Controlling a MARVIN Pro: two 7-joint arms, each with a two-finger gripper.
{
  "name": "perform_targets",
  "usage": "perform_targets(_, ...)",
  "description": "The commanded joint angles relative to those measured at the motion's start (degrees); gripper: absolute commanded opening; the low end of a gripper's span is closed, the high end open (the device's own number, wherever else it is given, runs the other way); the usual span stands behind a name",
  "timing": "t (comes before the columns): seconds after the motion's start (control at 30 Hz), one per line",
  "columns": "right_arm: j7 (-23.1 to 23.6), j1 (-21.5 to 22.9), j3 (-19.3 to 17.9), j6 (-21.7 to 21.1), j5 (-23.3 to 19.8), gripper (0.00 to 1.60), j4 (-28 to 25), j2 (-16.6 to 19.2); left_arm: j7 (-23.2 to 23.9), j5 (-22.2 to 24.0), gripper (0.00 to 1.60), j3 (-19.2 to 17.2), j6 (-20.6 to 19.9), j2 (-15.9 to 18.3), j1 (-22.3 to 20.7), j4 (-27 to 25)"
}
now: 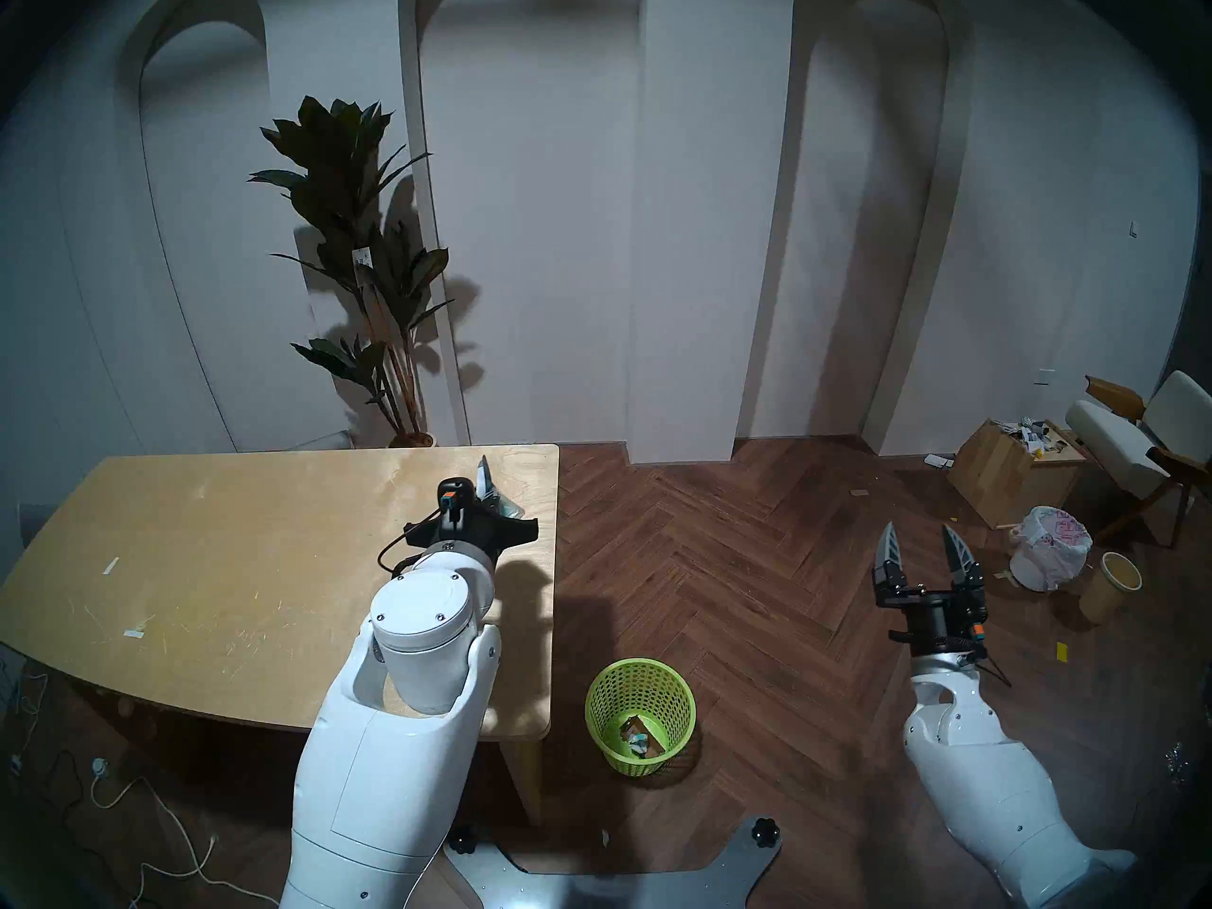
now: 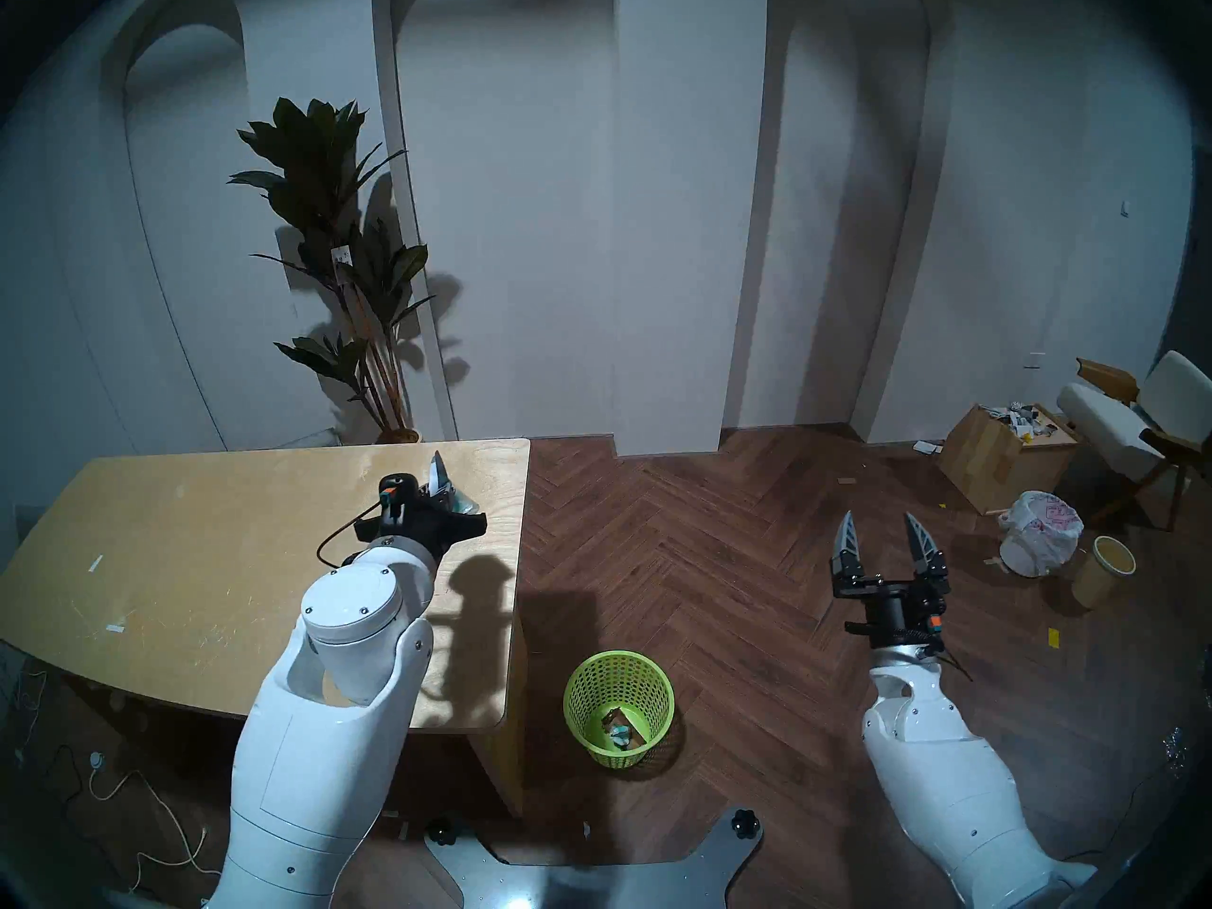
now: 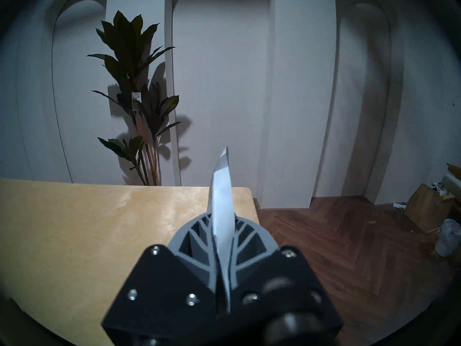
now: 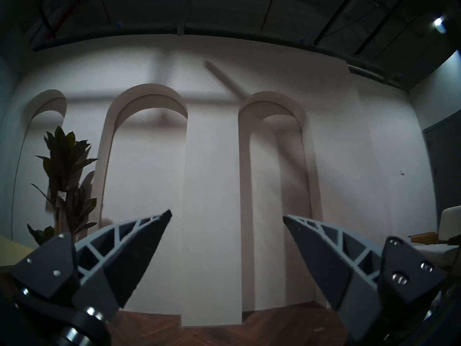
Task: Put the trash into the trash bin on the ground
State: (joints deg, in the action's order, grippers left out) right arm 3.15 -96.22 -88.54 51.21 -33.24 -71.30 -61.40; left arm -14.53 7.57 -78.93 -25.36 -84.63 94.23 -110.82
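Standing on wood floor: big tan desk. Down on the floor, just off the desk's near right corner: lime-green basket, some scraps already inside. Over the desk's far right corner: left gripper, clamped tight on a wrinkly silver-white bag, bag poking out past the fingertips. Off to the right, above floor: right gripper, fingers spread, holding nothing.

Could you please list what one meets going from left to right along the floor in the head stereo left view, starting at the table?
Wooden table → lime-green trash bin → right gripper, held above the floor → white bin with a white-pink bag → tan cylindrical bin.
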Motion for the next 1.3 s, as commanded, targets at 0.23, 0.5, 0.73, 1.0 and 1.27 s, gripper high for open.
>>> perform_targets(0.23,-5.87,-7.11,-3.58,-8.51,-0.49,1.60,-5.62,1.44,1.11,-2.16,0.00,6.23,-0.51,-2.26,-8.86,4.06)
perform_targets(0.5,-10.49,-9.83,-4.96,-15.60,-1.19,1.60,-8.42,1.90,1.59,-3.81,0.00,9.35,-0.72,-3.78,-13.20,9.07)
perform_targets(0.73,-14.60,-11.50,-6.07,-22.36,-1.82,1.60,-7.47,2.35,2.06,-5.73,0.00,12.34,-0.54,-6.10,-16.21,13.28)
perform_targets(1.0,-20.25,-15.12,-7.02,-30.97,-2.13,1.60,-10.91,2.66,2.76,-7.76,0.00,15.16,-0.25,-9.62,-21.16,21.65)
perform_targets(1.27,-24.86,-19.43,-8.30,-37.10,-2.30,1.60,-17.82,2.85,3.37,-9.13,0.00,16.45,0.86,-11.15,-25.87,30.42)
